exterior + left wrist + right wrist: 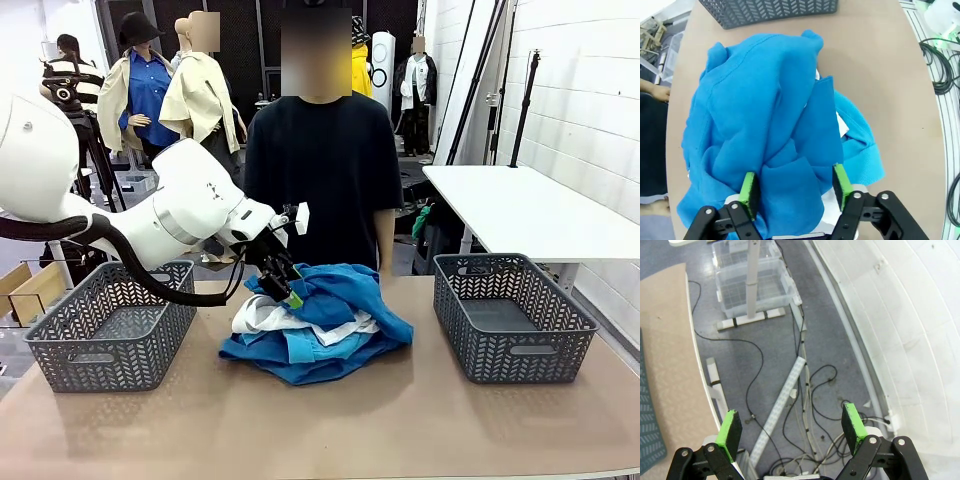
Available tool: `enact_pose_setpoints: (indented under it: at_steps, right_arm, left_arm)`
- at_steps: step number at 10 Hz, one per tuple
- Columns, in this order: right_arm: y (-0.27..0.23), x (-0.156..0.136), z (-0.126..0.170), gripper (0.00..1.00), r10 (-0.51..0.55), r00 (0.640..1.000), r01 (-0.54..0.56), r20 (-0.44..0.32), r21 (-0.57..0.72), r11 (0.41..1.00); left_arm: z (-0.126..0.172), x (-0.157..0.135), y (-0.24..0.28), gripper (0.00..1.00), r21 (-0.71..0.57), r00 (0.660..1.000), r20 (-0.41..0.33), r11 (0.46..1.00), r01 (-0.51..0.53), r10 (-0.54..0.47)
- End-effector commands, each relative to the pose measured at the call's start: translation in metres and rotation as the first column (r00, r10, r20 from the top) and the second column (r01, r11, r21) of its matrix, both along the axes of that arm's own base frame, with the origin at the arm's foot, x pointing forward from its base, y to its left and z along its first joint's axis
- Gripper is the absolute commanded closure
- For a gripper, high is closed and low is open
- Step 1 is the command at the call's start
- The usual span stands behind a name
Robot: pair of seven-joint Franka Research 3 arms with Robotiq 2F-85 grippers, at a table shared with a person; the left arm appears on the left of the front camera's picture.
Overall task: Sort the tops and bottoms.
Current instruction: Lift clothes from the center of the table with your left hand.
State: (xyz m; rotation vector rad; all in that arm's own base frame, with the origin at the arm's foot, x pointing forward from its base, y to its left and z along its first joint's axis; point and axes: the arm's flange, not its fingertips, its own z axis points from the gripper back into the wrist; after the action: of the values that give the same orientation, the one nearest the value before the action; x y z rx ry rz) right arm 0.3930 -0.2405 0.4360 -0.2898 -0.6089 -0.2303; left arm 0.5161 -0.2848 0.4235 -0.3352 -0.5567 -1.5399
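Left gripper (794,187) sits on the heap of tops (318,322), mid-table between left basket (110,330) and right basket (515,340) — jaws wide astride a fold of the royal blue top (765,115). Best to pinch that one layer alone, then lift straight — right gripper (790,426) hangs wide, empty.

Tan table (330,430) in the foreground; white-painted brick wall (590,80) along the right, with a white side table (530,205) in front of it and black poles (520,95) near the corner. Far end of the room is dark, back wall (250,40) black. Right wrist view: grey floor (730,350) strewn with black cables (757,365), clear plastic bins (775,295) around a white table leg (752,277), and a white wall (900,315) alongside.
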Motion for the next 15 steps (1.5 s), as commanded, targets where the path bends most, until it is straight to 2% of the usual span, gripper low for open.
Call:
enact_pose_setpoints:
  at_steps: [1, 2, 8, 10, 12, 14, 15]
  right_arm:
    - [0.001, 0.002, -0.001, 0.0, 0.003, 1.0, -0.003, -0.001, 0.0, 1.0]
    - [0.001, 0.002, -0.001, 0.0, 0.003, 1.0, -0.003, -0.001, 0.0, 1.0]
    - [0.001, 0.002, -0.001, 0.0, 0.003, 1.0, -0.003, -0.001, 0.0, 1.0]
    - [0.001, 0.002, -0.001, 0.0, 0.003, 1.0, -0.003, -0.001, 0.0, 1.0]
    - [0.001, 0.002, -0.001, 0.0, 0.003, 1.0, -0.003, -0.001, 0.0, 1.0]
    - [0.001, 0.002, -0.001, 0.0, 0.003, 1.0, -0.003, -0.001, 0.0, 1.0]
    - [0.001, 0.002, -0.001, 0.0, 0.003, 1.0, -0.003, -0.001, 0.0, 1.0]
  left_arm:
    - [0.003, 0.002, 0.004, 0.83, -0.01, 1.0, 0.01, 1.0, 0.017, -0.017]
    - [0.003, 0.003, 0.004, 1.0, -0.011, 1.0, 0.014, 1.0, 0.014, -0.014]
    - [0.002, 0.004, 0.001, 1.0, -0.006, 1.0, 0.022, 1.0, 0.007, -0.007]
    - [0.023, 0.004, 0.001, 1.0, -0.034, 1.0, 0.008, 0.999, 0.027, -0.026]
    - [0.076, 0.016, 0.011, 1.0, -0.061, 0.998, 0.047, 0.998, 0.034, -0.031]
    - [0.165, 0.035, 0.027, 1.0, -0.085, 0.995, 0.094, 0.995, 0.043, -0.035]
    - [0.216, 0.034, 0.031, 1.0, -0.1, 0.99, 0.133, 0.993, 0.062, -0.049]
